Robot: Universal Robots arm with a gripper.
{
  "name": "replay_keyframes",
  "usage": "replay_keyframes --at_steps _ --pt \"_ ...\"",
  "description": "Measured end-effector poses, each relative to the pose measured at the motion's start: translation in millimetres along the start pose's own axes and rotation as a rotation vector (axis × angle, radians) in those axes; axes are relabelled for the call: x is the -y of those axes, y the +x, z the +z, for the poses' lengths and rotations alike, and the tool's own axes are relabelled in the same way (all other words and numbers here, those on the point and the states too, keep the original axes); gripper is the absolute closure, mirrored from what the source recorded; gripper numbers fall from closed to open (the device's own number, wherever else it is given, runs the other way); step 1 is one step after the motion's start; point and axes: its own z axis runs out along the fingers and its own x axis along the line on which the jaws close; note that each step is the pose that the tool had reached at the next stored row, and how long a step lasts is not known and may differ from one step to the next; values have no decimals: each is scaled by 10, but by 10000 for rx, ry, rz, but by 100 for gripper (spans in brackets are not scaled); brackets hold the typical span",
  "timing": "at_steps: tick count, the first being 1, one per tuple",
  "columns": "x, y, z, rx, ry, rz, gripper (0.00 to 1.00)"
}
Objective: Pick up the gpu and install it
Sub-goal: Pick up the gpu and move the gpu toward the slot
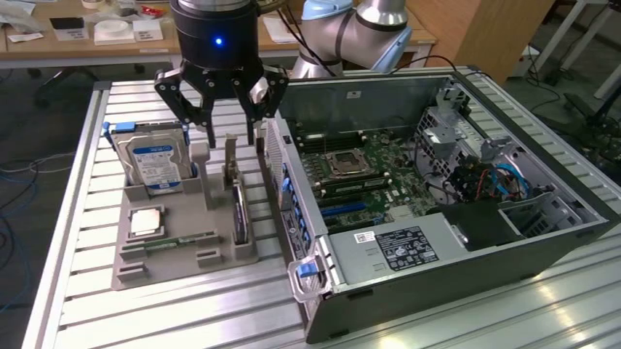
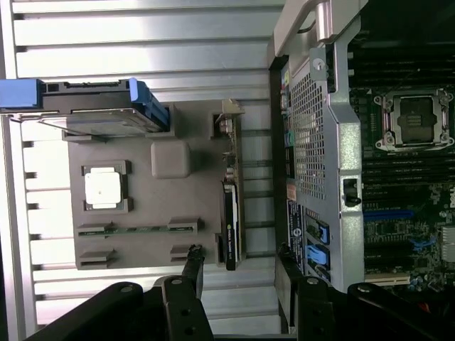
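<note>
Spread wide and empty, the gripper (image 1: 233, 132) hangs above the gpu (image 1: 238, 213), a stiff, light, probably fragile card best pinched across its flat faces.

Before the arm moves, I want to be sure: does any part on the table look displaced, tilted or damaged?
Nothing stands out. The gpu stands on edge in its slot of the grey holder, the hard drive is upright in its own, and the open gripper hangs above them. No damage shows.
</note>
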Motion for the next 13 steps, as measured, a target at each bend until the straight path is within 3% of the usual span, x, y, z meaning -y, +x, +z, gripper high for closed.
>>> replay_keyframes --at_steps 13 --pt "1 0 28 0 0 0 47"
